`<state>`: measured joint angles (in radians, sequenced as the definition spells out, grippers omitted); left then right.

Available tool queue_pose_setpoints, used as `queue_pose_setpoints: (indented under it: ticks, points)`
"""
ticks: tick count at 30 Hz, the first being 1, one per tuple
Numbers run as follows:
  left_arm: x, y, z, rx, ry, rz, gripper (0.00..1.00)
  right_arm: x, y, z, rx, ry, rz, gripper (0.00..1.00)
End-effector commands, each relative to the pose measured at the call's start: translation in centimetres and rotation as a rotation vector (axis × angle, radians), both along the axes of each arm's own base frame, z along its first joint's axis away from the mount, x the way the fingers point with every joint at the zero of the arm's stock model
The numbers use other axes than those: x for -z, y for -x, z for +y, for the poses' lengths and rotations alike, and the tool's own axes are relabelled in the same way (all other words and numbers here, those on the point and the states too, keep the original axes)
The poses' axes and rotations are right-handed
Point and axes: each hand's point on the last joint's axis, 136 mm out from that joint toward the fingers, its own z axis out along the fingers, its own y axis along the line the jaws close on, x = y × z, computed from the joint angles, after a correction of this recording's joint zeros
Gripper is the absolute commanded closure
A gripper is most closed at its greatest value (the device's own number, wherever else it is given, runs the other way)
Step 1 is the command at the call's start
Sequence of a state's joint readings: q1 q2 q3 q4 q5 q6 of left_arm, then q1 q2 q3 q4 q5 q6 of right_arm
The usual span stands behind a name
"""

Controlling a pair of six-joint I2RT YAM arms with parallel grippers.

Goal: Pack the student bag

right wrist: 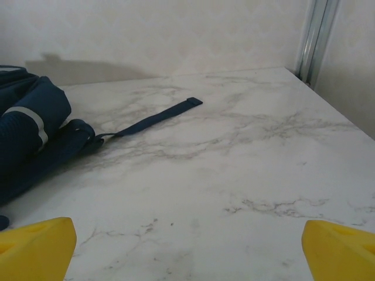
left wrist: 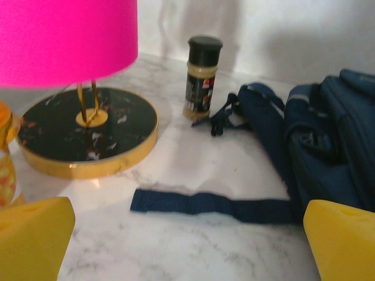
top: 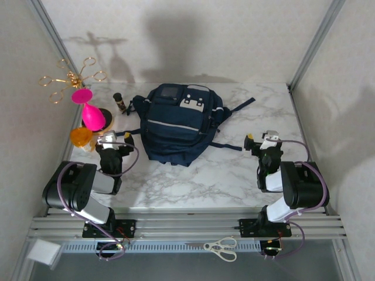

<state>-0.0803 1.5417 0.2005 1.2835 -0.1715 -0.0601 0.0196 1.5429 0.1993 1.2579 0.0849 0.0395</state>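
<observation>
The student bag (top: 176, 126), a large navy blue fabric backpack with grey-white patches and a pale stripe, lies flat at the upper centre of the overhead view on the white, grey-veined marble tabletop (top: 193, 181). Its far edge is close to the back wall. To its left the room is crowded. A small spice jar with a black cap (top: 120, 102) stands just beside the bag's upper-left corner. Further left is a pink-shaded lamp on a round black, gold-rimmed base (top: 88, 111), and an orange translucent object (top: 82, 137) sits at the table's left edge. A gold wire ring stand (top: 70, 79) occupies the upper-left corner. To the right of the bag the marble is bare up to the table's right edge and the aluminium corner post (top: 313, 41), crossed only by two thin navy straps, one running toward the upper right and one lower down toward the right gripper. The lower half of the tabletop, between the two arms, is open. The left gripper (top: 115, 140) sits near the bag's lower-left edge with its yellow fingers (left wrist: 35, 234) spread wide and nothing between them. A flat navy webbing strap (left wrist: 205, 205) lies on the marble just ahead of them. The right gripper (top: 262, 142) stands apart from the bag's right edge, likewise fully spread and holding nothing. White-handled scissors (top: 221, 247) rest on the front rail in the lower centre.
</observation>
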Motion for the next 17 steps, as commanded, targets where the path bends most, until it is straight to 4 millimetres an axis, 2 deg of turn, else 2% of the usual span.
queue_pose_setpoints:
  ticks: [1, 17]
  points:
    - [-1.34, -0.57, 0.27, -0.01, 0.012, -0.049, 0.01, -1.5, -0.54, 0.06, -0.01, 0.012, -0.057, 0.01]
    - [-1.26, -0.56, 0.25, -0.009, 0.011, -0.044, 0.01, -1.44, -0.57, 0.05, -0.009, 0.012, -0.055, 0.01]
